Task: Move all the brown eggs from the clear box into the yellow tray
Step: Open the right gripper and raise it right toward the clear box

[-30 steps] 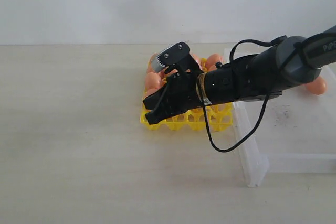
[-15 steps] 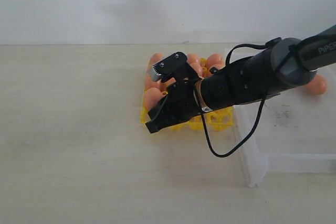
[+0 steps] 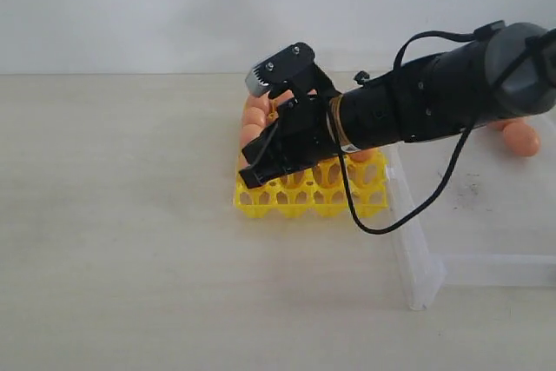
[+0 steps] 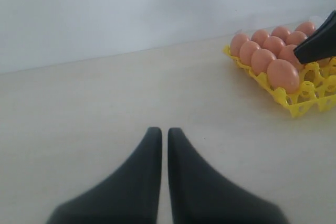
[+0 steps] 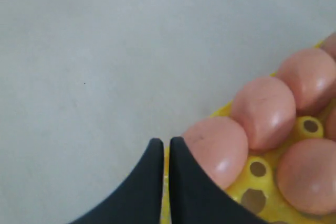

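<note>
The left gripper (image 4: pixel 164 132) is closed to a slit, empty, over the table (image 4: pixel 79 103). At centre frame in the exterior view, the yellow tray (image 3: pixel 304 199) is laid with its front edge running left to right. The brown eggs (image 3: pixel 253 135) are seated in its left and rear cups, apparently on end. Most are hidden behind the right gripper (image 3: pixel 248 178), which is pressed shut on nothing. At right the clear box (image 3: pixel 418 258) is cropped by the frame; two eggs are seen inside.
</note>
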Controlling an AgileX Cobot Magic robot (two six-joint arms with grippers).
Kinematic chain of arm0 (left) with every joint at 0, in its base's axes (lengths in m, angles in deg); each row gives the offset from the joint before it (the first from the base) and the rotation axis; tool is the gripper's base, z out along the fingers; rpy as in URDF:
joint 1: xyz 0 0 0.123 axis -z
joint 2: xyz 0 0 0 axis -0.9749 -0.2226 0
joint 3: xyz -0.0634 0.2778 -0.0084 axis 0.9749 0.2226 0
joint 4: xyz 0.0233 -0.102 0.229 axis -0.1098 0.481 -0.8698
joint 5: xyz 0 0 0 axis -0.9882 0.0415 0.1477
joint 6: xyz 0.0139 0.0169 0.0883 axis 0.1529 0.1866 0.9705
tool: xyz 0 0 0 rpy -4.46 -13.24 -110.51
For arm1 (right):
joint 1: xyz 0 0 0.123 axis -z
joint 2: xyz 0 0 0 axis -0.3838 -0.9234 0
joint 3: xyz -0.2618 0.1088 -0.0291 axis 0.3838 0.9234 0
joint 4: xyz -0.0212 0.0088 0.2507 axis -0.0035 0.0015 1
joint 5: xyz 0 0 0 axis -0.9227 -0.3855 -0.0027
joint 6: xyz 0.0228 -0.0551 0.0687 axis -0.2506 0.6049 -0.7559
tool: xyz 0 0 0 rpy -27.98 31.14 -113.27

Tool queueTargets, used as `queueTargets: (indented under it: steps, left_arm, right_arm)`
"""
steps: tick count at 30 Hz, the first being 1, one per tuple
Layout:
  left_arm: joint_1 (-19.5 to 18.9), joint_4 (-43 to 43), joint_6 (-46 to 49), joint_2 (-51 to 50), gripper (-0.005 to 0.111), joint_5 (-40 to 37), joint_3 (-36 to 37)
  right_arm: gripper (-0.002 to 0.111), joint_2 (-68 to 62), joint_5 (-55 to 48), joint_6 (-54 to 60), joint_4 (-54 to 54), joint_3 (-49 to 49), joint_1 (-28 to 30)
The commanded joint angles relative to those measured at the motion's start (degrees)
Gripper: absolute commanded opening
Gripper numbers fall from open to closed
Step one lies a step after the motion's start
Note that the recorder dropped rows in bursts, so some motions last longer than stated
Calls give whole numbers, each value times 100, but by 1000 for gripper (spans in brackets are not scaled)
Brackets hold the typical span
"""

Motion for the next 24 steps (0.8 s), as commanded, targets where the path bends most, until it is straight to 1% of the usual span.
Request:
queueTargets:
  steps: [1, 5, 8, 9, 11, 13, 15, 16, 17, 18, 19, 22, 24]
  left_arm:
    - [-23, -9, 29, 22, 4, 47, 22]
    - [-23, -9, 29, 22, 4, 47, 22]
    - [-23, -9, 29, 22, 4, 47, 22]
    - [-23, -9, 29, 22, 4, 47, 22]
    - [-23, -9, 29, 22, 4, 47, 22]
    - [-23, -9, 29, 22, 4, 47, 22]
    - [-23, -9, 29, 22, 4, 47, 22]
    - [-23, -9, 29, 22, 4, 47, 22]
    - [-23, -9, 29, 22, 4, 47, 22]
    - [-23, -9, 29, 22, 4, 47, 22]
    - [-23, -9, 29, 22, 4, 47, 22]
    - [-23, -9, 29, 22, 4, 47, 22]
    - [-23, -9, 29, 22, 4, 47, 22]
  right_arm:
    - [0, -232, -34, -66, -3, -9, -12]
    - [0, -789, -171, 13, 8, -21, -12]
    - [0, -957, -257, -12, -37, -21, -12]
    - [0, -942, -85, -141, -273, -21, -12]
    - [0, -700, 453, -150, -534, -21, -12]
    - [0, -223, 797, -410, -779, -10, -12]
    - [0, 423, 644, -1313, -1516, -10, -12]
    - [0, 756, 259, -1575, -1516, 81, 2]
    - [0, 1133, -171, -1850, -1516, 194, 73]
    - [0, 1395, -395, -2551, -1516, 277, 205]
    - [0, 1535, -191, -2998, -1516, 302, 404]
    - [0, 1716, 923, -3683, -1516, 328, 1150]
    - [0, 1716, 1245, -3591, -1516, 328, 1621]
